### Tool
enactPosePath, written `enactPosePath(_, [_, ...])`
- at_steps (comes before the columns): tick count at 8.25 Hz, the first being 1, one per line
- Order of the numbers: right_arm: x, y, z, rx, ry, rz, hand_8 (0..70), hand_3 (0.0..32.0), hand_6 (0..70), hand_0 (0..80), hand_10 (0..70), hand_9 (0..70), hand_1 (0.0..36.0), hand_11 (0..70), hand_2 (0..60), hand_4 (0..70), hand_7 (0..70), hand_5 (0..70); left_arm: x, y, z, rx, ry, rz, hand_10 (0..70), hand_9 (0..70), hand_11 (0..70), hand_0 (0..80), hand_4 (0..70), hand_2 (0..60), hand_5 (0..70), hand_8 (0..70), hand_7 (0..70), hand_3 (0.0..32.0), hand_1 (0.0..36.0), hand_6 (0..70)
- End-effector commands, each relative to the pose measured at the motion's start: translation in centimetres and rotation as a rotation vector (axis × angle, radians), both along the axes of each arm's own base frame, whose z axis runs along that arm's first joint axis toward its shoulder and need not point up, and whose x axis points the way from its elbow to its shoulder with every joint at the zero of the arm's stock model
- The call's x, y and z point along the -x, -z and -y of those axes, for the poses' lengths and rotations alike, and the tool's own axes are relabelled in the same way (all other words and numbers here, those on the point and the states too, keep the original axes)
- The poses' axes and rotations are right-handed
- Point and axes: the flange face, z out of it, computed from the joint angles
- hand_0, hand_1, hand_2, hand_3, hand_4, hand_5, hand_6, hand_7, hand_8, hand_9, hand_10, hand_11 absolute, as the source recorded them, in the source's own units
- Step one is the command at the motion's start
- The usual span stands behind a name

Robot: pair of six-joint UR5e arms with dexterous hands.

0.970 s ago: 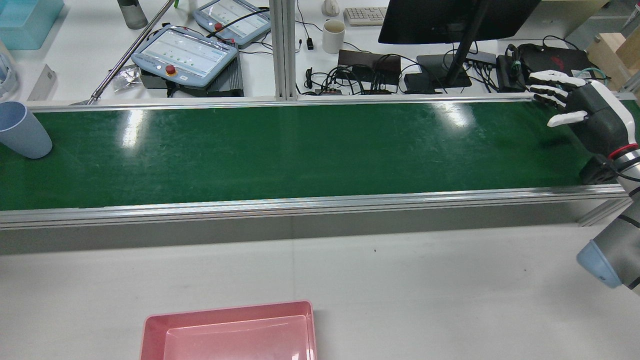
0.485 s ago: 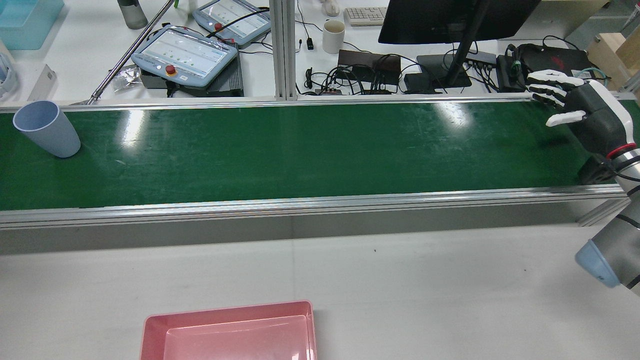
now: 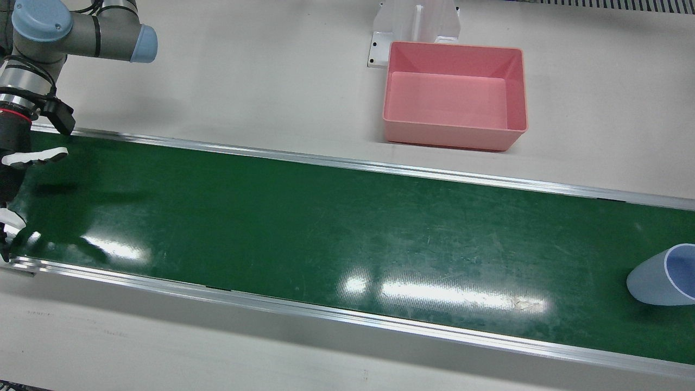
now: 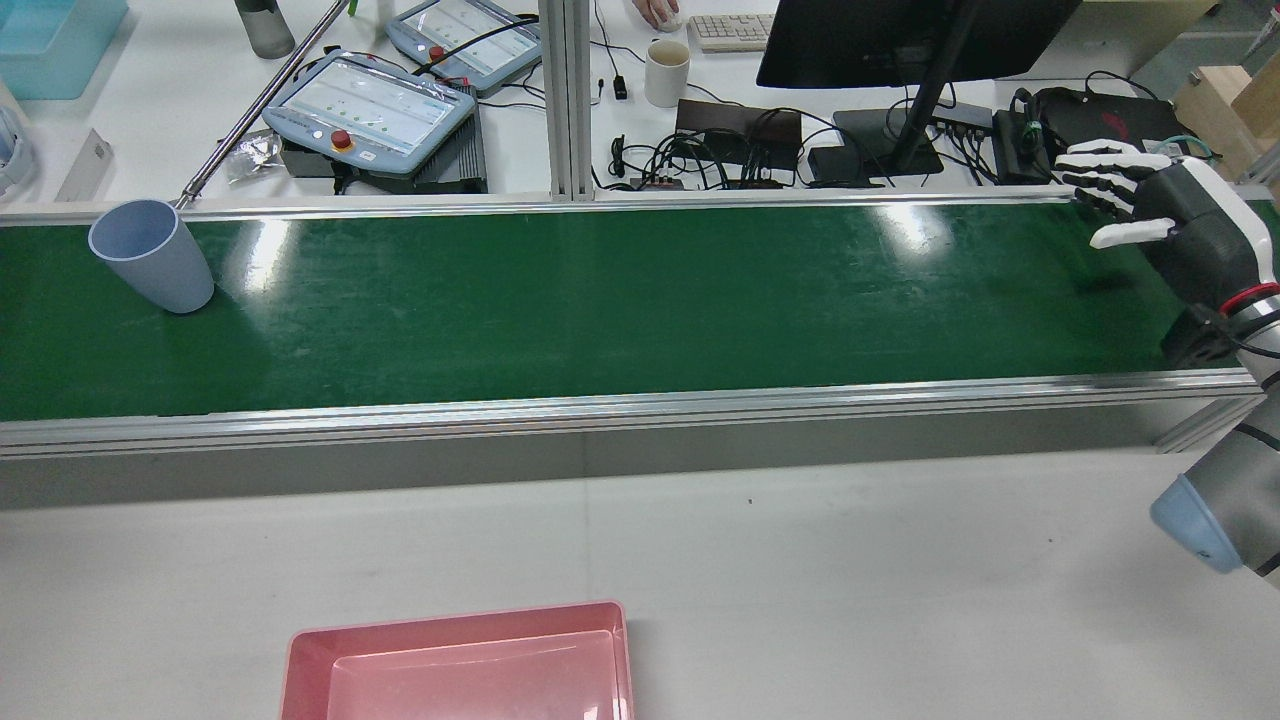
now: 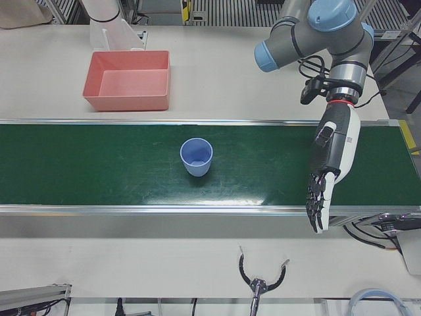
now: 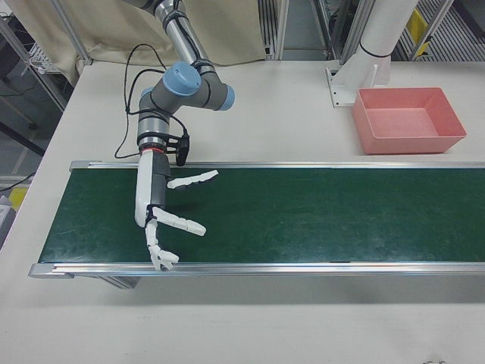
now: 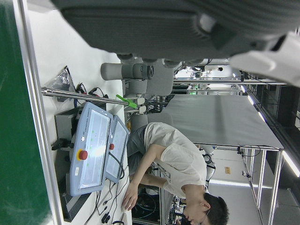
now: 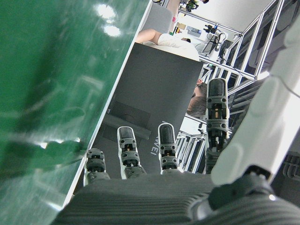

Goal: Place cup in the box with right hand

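The right hand (image 4: 1170,215) hangs released over the far right end of the long green table (image 4: 640,290), fingers spread and holding nothing, palm turned along the green surface. The cup (image 4: 152,257) stands upright and mouth up at the opposite end, well apart from that hand. It is much nearer the left hand (image 5: 329,171), which is also spread and empty but has no part in this job. The pink box (image 4: 290,660) sits empty on the white surface on the robot's side of the green strip.

The step in hand, as I judge it, is the reach. Keep the fingers wide and the palm facing the cup's side wall, and close around its middle rather than its rim (a light tapered cup probably tips if nudged high). Approach low and level, so nothing strikes the cup before the fingers are around it. Should the green surface carry the cup along, waiting in place would likely serve better than chasing it.
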Motion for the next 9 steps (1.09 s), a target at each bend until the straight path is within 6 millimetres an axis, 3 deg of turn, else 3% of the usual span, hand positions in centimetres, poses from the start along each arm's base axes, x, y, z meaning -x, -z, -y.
enactPosePath(1, [-0.33, 0.58, -0.34, 0.024, -0.003, -0.01, 14.4, 22.2, 5.6, 49.9, 7.6, 18.9, 2.2, 11.2, 0.0, 36.6, 38.1, 4.7, 0.0, 0.0, 0.0, 0.0, 0.0, 0.0, 0.0, 0.0, 0.0, 0.0, 0.0, 0.0, 0.0, 0.0, 0.0, 0.0, 0.0, 0.0])
enactPosePath(2, [-0.29, 0.66, -0.28, 0.023, -0.002, -0.008, 14.5, 23.2, 5.4, 49.8, 7.9, 18.6, 2.1, 11.7, 0.0, 33.6, 36.8, 4.9, 0.0, 0.0, 0.0, 0.0, 0.0, 0.0, 0.0, 0.0, 0.0, 0.0, 0.0, 0.0, 0.0, 0.0, 0.0, 0.0, 0.0, 0.0])
enactPosePath(9, [0.16, 0.74, -0.22, 0.021, 0.003, -0.012, 14.8, 24.0, 5.5, 50.1, 8.7, 18.9, 2.5, 13.0, 0.0, 32.7, 36.9, 5.2, 0.0, 0.0, 0.0, 0.0, 0.0, 0.0, 0.0, 0.0, 0.0, 0.0, 0.0, 0.0, 0.0, 0.0, 0.0, 0.0, 0.0, 0.0])
